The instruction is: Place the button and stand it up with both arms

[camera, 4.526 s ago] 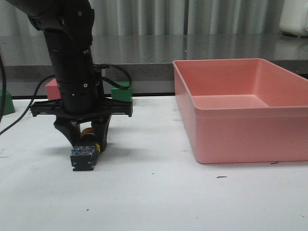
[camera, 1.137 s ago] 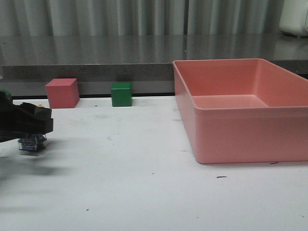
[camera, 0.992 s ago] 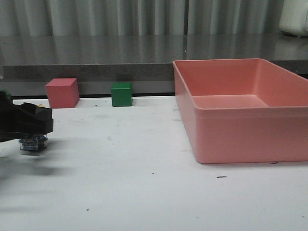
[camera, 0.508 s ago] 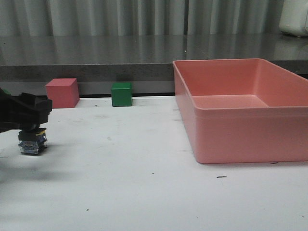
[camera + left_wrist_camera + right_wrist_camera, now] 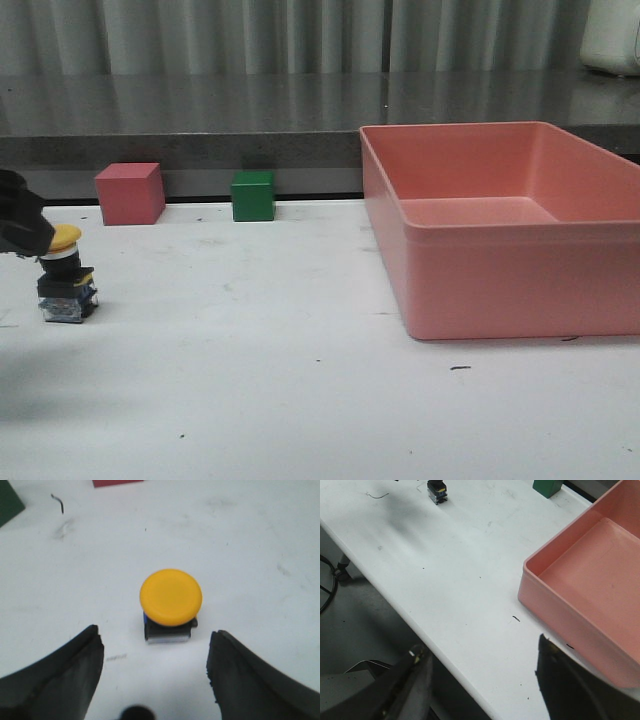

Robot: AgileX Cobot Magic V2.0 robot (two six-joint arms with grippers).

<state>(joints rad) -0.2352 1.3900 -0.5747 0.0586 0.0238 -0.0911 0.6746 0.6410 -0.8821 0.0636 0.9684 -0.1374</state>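
Note:
The button [image 5: 65, 279] stands upright on the white table at the far left, yellow cap on top, dark base with blue and clear parts below. In the left wrist view the button [image 5: 170, 600] shows from above, free of the fingers. My left gripper [image 5: 156, 645] is open, above and just short of the button; in the front view only a black part of it [image 5: 18, 225] shows at the left edge. My right gripper [image 5: 480, 657] is open and empty, over the table's near edge, far from the button [image 5: 437, 491].
A large pink bin [image 5: 500, 225] fills the right side of the table. A pink cube [image 5: 129, 192] and a green cube [image 5: 252, 195] sit at the back left. The bin [image 5: 590, 595] and the green cube [image 5: 547, 486] also show in the right wrist view.
My left gripper has let go of the button and pulled back to the left and up. The button stays standing where it was set down.

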